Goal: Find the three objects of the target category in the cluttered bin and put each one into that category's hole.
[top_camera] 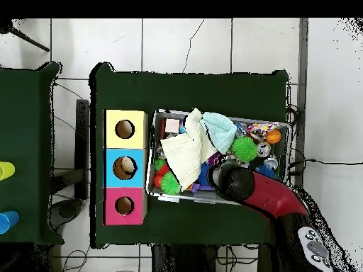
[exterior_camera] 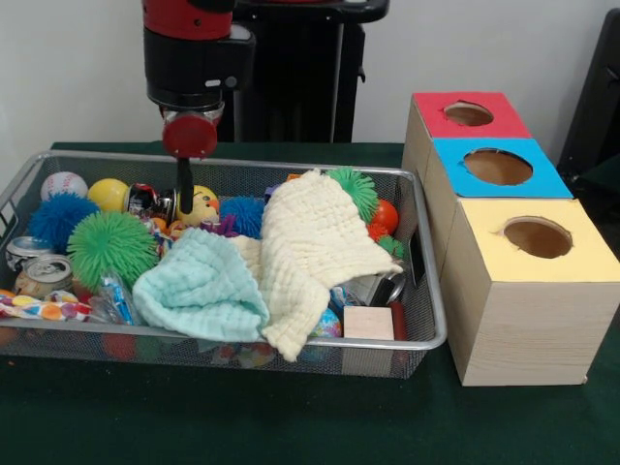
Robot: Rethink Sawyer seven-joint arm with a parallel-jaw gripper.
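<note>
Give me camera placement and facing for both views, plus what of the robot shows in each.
Front view: sits across the table, raised, angled down and facing the robot; looks at the wire bin and the three-hole box; shows the red and black arm's lower end with the gripper down among the toys.
Overhead view: sits above the table, looking straight down; shows the arm reaching over the bin's edge.
Shared: bin, box, cream cloth, mint cloth, green spiky ball.
</note>
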